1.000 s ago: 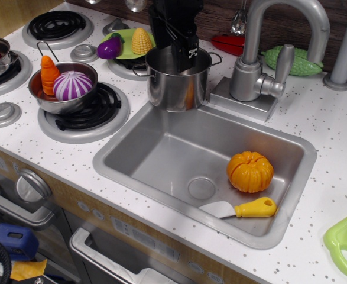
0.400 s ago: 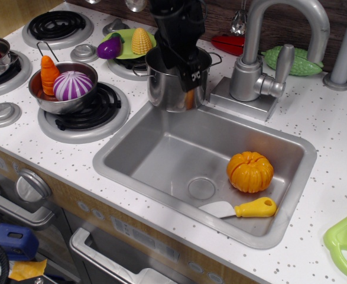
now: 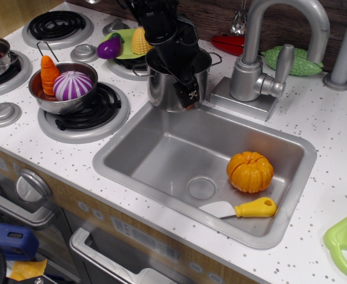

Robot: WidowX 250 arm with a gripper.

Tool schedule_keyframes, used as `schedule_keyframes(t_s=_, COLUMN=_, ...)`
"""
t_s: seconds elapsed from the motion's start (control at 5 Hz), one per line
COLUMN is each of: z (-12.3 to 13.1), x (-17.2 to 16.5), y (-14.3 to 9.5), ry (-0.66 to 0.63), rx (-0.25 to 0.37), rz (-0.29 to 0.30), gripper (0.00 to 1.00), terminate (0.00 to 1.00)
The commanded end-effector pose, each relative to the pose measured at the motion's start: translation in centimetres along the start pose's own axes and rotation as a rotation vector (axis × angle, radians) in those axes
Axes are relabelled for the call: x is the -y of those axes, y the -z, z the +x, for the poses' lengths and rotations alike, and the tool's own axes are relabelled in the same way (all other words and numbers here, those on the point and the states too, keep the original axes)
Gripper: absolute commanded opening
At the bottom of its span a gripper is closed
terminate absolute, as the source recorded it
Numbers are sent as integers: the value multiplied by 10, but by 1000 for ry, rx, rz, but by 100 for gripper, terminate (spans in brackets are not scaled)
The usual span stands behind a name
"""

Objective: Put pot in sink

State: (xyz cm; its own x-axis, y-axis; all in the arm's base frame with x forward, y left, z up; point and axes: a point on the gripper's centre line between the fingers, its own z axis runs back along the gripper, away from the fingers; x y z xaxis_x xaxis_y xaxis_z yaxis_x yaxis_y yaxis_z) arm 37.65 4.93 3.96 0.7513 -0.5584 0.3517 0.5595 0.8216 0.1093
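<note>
The tall shiny steel pot [image 3: 161,89] stands upright on the white speckled counter at the back left edge of the sink [image 3: 155,151]. My black gripper [image 3: 186,90] reaches down at the pot's front right side. One finger [image 3: 189,93] with a white sticker hangs outside the pot's wall, its tip near the pot's base at the sink's rim. The other finger is hidden, so I cannot tell whether the jaws clamp the wall. The sink is a grey basin with a round drain [image 3: 201,188].
An orange pumpkin [image 3: 250,171] and a yellow-handled knife [image 3: 244,208] lie in the sink's right part. The faucet [image 3: 257,74] stands right of the pot. A pan with carrot and onion [image 3: 64,89] sits on the left burner. A green plate [image 3: 126,44] is behind.
My gripper has come down and forward from above the pot's opening to its front right wall. The pot has not moved.
</note>
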Motion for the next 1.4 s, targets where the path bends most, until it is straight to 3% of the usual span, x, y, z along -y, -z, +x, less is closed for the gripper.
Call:
schedule_keyframes(t_s=0.0, z=4, x=-12, y=-12, ry=3, rx=16, rz=20, gripper=0, terminate=0)
schedule_keyframes(t_s=0.2, z=7, x=-9, y=-19, ry=-22, rx=-4, rz=10, gripper=0, terminate=0)
schedule_keyframes(t_s=0.4, z=7, x=5, y=-38, ry=-98, rx=-65, rz=37, gripper=0, terminate=0)
schedule_keyframes(t_s=0.6, z=-2, x=23, y=-43, ry=-211, rx=-78, rz=27, gripper=0, terminate=0)
schedule_keyframes(t_s=0.8, z=-2, x=43, y=-42, ry=-275, rx=-78, rz=38, gripper=0, terminate=0)
schedule_keyframes(t_s=1.2, z=2, x=80, y=-11, ry=-356, rx=2, rz=95, gripper=0, terminate=0)
